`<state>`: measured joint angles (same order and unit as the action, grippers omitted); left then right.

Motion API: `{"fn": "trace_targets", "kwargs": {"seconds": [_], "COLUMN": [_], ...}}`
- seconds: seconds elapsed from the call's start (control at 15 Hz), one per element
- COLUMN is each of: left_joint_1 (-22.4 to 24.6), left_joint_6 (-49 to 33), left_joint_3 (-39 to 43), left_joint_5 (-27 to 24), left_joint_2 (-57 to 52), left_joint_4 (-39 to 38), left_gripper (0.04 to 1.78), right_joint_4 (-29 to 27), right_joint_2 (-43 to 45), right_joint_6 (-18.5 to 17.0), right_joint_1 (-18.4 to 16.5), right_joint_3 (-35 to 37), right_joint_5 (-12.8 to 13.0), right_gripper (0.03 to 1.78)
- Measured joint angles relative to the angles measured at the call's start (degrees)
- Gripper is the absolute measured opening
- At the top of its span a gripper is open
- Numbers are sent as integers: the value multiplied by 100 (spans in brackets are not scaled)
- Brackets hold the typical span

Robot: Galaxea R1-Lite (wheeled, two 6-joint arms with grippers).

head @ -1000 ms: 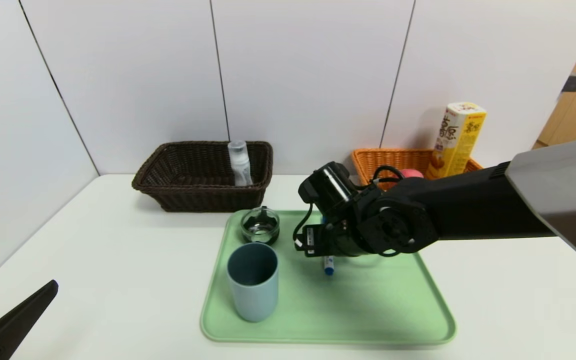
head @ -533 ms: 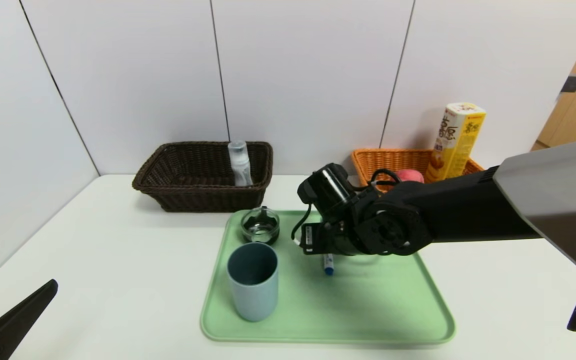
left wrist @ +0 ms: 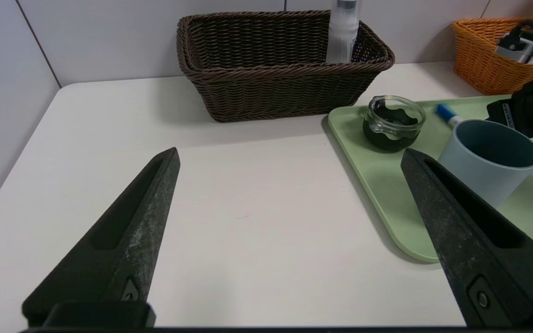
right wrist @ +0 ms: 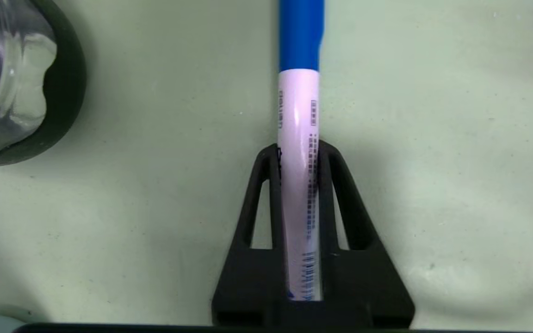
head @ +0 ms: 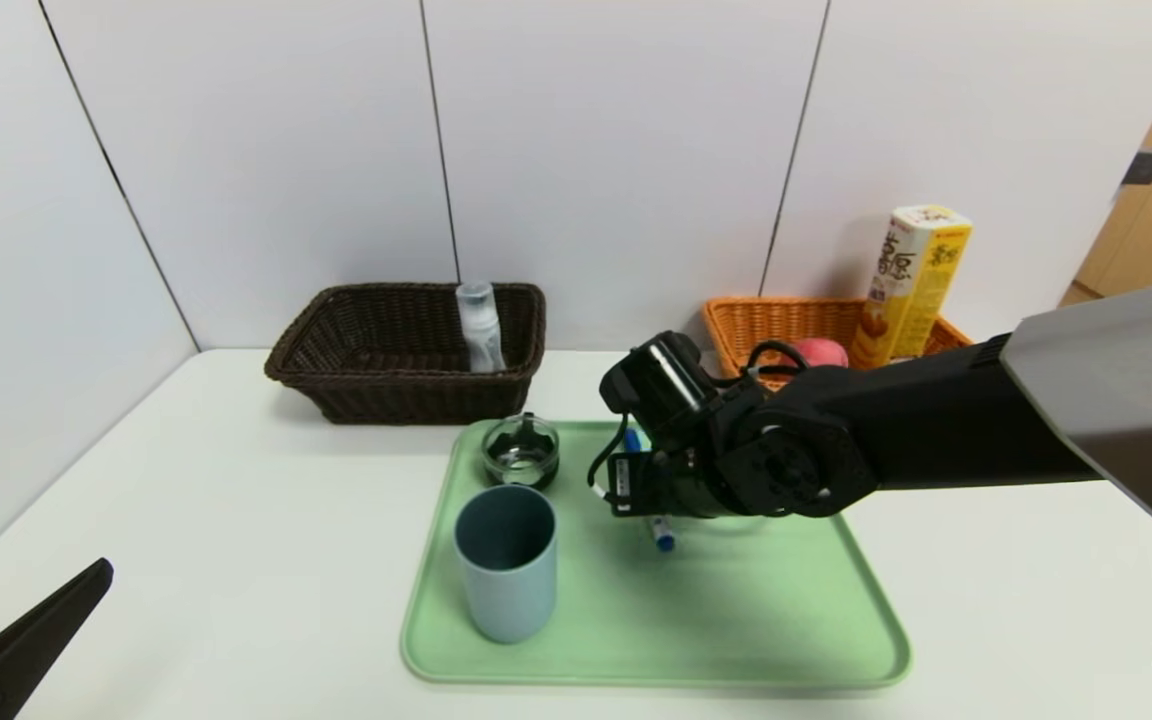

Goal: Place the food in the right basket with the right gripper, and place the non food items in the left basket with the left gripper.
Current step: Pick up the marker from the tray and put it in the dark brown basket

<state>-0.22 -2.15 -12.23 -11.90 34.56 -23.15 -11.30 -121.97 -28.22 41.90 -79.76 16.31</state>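
I see my right gripper [right wrist: 300, 152] with 2 fingers clamped on the marker [right wrist: 299, 138], blue cap beyond the fingertips; left gripper [left wrist: 289, 162] fingers apart

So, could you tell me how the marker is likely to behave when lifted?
The marker looks stiff and probably light. Its smooth round barrel may slip or swivel, since the right hand pinches it well away from the blue cap; set down, it would likely roll.
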Motion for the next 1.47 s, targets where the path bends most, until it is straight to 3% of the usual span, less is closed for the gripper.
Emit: {"fn": "trace_targets", "kwargs": {"seconds": [0.53, 0.6, 0.8, 0.93, 1.07, 1.27, 1.47], "left_joint_1": [0, 0, 0, 0, 0, 0, 0], "left_joint_6": [0, 0, -2, -2, -5, -9, -11], "left_joint_3": [30, 38, 90, 115, 123, 121, 110], "left_joint_5": [2, -2, 0, 0, 0, 18, 20], "left_joint_2": [-50, -50, -61, -96, -124, -149, -151], "left_joint_4": [2, 9, 52, 85, 122, 124, 119], "left_gripper": [169, 169, 169, 169, 169, 169, 169], "right_joint_4": [80, 290, 1279, 2111, 2921, 3950, 4330], "right_joint_2": [375, 529, 959, 1051, 924, 311, -435], "right_joint_6": [124, 279, 1185, 1690, 1974, 2334, 2506], "right_joint_1": [24, 40, 74, 74, 79, 77, 93], "right_joint_3": [77, 38, -15, -91, -262, -931, -1993], "right_joint_5": [218, 240, 226, 68, -176, -262, -258], "right_gripper": [22, 22, 22, 22, 22, 22, 22]}}
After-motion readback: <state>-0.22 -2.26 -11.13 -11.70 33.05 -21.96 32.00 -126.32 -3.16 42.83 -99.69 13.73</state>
